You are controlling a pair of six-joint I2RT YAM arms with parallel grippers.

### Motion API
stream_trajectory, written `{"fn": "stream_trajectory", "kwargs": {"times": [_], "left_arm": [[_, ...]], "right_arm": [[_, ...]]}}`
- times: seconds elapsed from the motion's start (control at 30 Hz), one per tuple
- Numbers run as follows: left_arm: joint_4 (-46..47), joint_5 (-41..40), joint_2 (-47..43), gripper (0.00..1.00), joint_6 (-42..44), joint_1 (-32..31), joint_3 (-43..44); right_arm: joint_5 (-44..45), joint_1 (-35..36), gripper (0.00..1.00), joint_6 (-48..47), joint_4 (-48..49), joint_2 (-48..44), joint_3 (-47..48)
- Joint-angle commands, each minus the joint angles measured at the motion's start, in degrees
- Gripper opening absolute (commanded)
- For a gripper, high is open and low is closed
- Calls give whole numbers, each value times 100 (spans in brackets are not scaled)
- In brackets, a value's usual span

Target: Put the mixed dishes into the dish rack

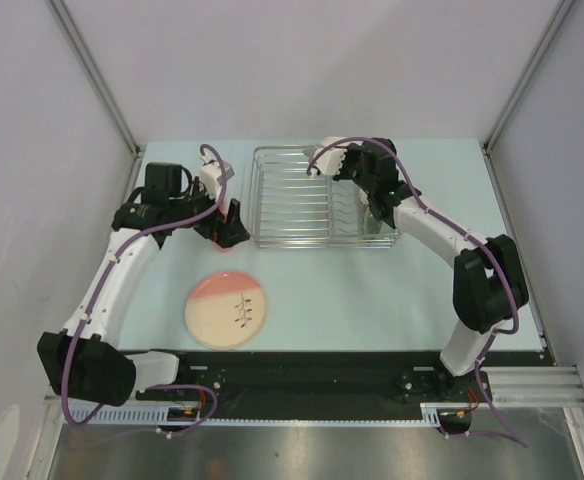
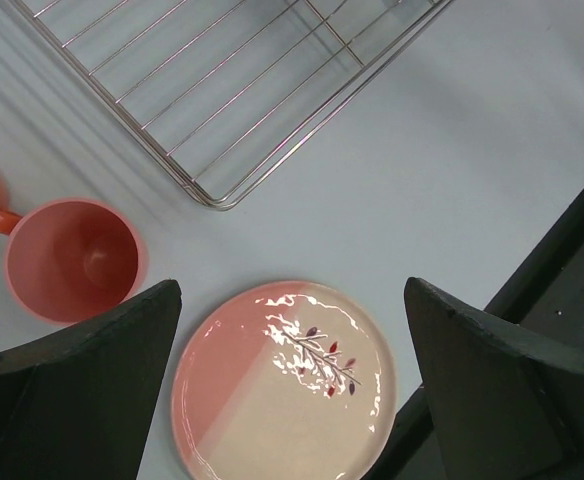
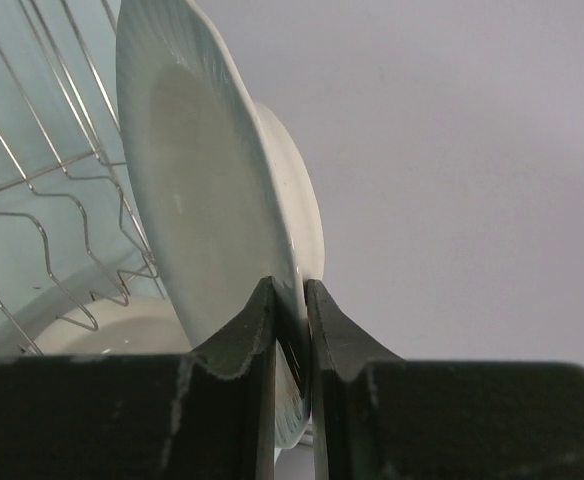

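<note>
Two grippers, entries by arm. Left gripper (image 2: 290, 284): jaws spread wide, nothing between the fingers; the cream-and-pink plate (image 2: 287, 385) with leaf sprig lies flat on the table (image 2: 492, 130) beneath the gap; one orange cup (image 2: 70, 260) stands mouth up just outside one finger; a corner of the dish rack (image 2: 222, 110) lies beyond the fingertips. Right gripper (image 3: 290, 292): jaws pinched on the rim of the pale green bowl (image 3: 202, 200), which is held on edge in the air above the rack; a white dish (image 3: 122, 335) lies low beside the fingers, on the bowl's hollow side, partly hidden
</note>
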Motion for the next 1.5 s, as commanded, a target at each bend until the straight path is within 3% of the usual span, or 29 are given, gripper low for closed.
{"fn": "stream_trajectory", "kwargs": {"times": [0.0,0.6,1.47], "left_arm": [[169,-13,59,100,142,47,-30],[363,-5,94,100,178,56,-355],[415,-5,279,100,187,56,-452]], "right_arm": [[-324,-35,0,-525,1331,110,461],[-694,0,0,-842,1533,-145,576],[-975,-413,0,-543,1859,-144,550]]}}
